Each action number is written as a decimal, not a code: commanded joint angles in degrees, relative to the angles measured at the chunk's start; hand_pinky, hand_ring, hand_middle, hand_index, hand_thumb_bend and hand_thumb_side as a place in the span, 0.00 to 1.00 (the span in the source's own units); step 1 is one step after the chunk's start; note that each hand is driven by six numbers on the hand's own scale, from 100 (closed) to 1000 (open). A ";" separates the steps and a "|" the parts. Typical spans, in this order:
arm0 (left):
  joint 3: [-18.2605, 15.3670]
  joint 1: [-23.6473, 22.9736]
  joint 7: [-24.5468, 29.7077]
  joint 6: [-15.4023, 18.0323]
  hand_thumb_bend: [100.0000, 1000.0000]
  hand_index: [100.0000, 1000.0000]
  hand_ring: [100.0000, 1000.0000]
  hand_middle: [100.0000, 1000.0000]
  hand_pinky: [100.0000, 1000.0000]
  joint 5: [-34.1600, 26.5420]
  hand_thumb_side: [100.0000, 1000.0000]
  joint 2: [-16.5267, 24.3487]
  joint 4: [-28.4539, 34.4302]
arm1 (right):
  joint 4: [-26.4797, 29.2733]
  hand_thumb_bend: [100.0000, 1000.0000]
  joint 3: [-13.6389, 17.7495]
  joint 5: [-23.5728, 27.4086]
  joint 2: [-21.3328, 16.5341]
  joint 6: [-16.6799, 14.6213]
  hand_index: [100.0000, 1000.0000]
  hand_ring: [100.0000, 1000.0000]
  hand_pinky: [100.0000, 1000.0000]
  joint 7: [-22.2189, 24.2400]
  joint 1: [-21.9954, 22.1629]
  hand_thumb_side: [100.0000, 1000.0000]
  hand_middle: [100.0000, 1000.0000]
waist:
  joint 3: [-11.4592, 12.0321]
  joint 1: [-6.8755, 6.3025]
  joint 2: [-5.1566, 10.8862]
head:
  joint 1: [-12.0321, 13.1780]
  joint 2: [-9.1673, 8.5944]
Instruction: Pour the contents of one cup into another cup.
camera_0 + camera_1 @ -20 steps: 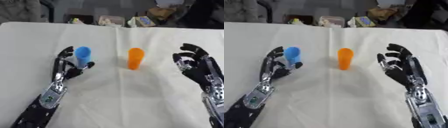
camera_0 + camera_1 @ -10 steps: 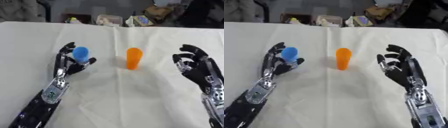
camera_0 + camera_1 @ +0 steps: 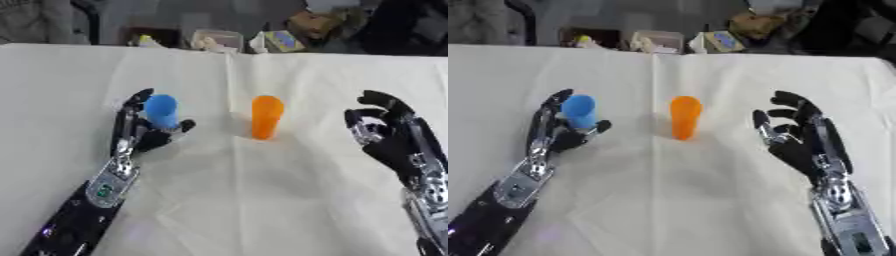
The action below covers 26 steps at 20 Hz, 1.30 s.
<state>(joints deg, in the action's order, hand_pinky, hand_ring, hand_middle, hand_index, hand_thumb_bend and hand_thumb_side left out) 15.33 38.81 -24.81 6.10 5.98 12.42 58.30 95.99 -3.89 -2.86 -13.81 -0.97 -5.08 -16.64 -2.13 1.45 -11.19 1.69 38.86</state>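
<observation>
1. Two cups stand on the white tablecloth (image 3: 262, 200), and I take the orange cup (image 3: 266, 117) in the middle as my landmark for everything else.
2. Well to the left of the orange cup, my left hand (image 3: 140, 132) has its fingers and thumb curled round the blue cup (image 3: 161, 111), which stands upright; I cannot tell whether its base is resting on the cloth or just clear of it.
3. As I judge it, the grasp is made, but nothing has been carried or tipped: the blue cup is well apart from the orange one.
4. That orange cup stands upright by itself, with neither hand touching it.
5. To the right of the orange cup, my right hand (image 3: 802, 142) hovers apart from it, fingers loosely curled and holding nothing.
6. What is left, I reckon, is nearly the whole job: bring the blue cup over beside the orange cup, tilt it over the rim, then set it back down.
</observation>
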 commanded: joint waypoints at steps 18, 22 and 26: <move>0.23 1.87 1.01 2.72 0.69 0.70 0.48 0.38 0.18 -3.20 0.00 -0.96 -0.71 | 0.89 0.25 0.37 0.55 -0.60 -0.06 0.81 0.70 0.49 -0.05 -0.87 0.25 0.72 | -0.44 -0.11 0.95 | 0.08 -0.83; 0.29 1.82 0.63 3.00 0.47 0.65 0.41 0.30 0.12 -4.49 0.00 -0.89 -0.43 | 0.87 0.24 0.39 0.58 -0.59 -0.05 0.81 0.70 0.49 -0.07 -0.86 0.25 0.72 | -0.41 -0.04 0.98 | 0.07 -0.85; 0.28 1.58 -0.25 2.90 0.36 0.62 0.36 0.24 0.07 -5.48 0.00 -0.53 0.93 | 0.85 0.24 0.43 0.61 -0.61 -0.04 0.81 0.70 0.49 -0.11 -0.84 0.25 0.72 | -0.24 0.01 1.01 | 0.02 -0.88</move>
<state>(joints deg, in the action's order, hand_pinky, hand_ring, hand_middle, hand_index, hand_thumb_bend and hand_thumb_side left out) 15.69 39.41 -24.63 8.87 0.97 11.42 57.67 95.99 -3.88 -2.81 -13.80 -0.98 -5.09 -16.66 -2.38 1.47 -11.17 1.69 38.66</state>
